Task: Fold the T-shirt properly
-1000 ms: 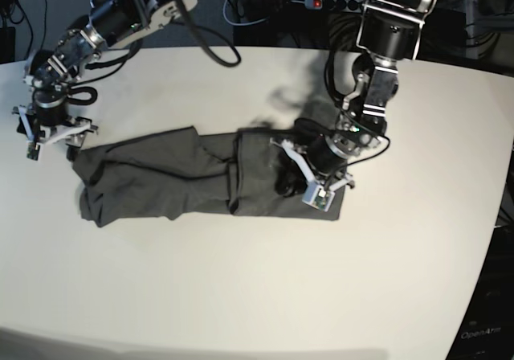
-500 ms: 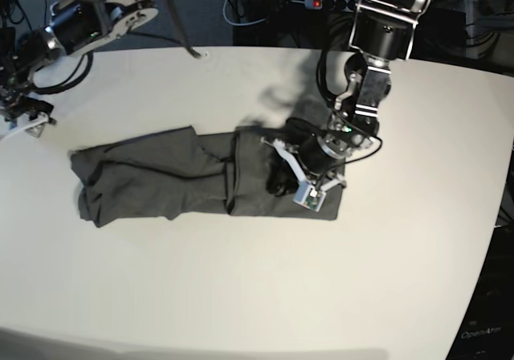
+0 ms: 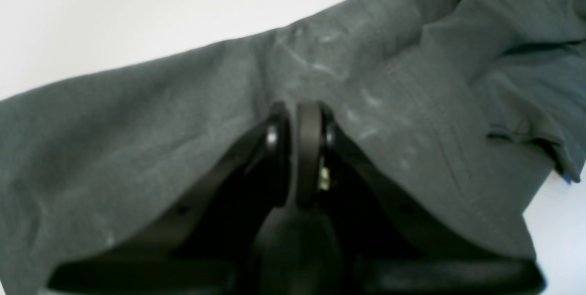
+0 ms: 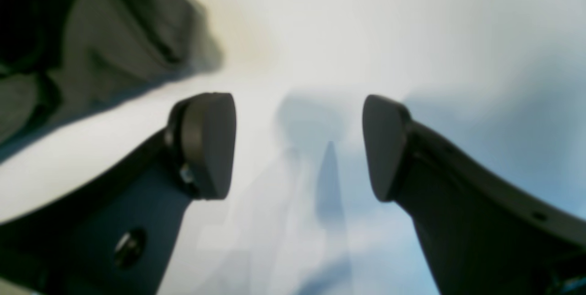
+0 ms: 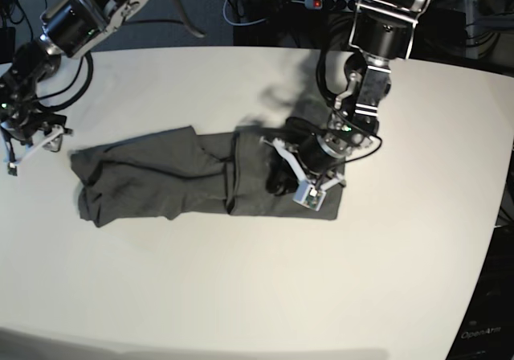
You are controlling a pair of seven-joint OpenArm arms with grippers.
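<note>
**T-shirt laid out as long band, left jaws together on it, right jaws apart off to the side**

Dark grey T-shirt (image 5: 201,179) spread flat on white table (image 5: 257,296) as a long horizontal strip, roughly folded lengthwise. Visible fold edge and overlap just ahead of left gripper (image 5: 281,185); wrinkled, bunched end far from it. Faint pale streaks on the fabric (image 3: 343,79) in the left wrist view, hem layers stacked off to one side of the fingertips.

Left gripper down on the cloth, pads pressed together; cannot tell whether any fabric is pinched.

Right gripper (image 4: 297,148) spread wide, nothing between the pads, hovering over bare table, shirt end just beside it, not touching.
</note>
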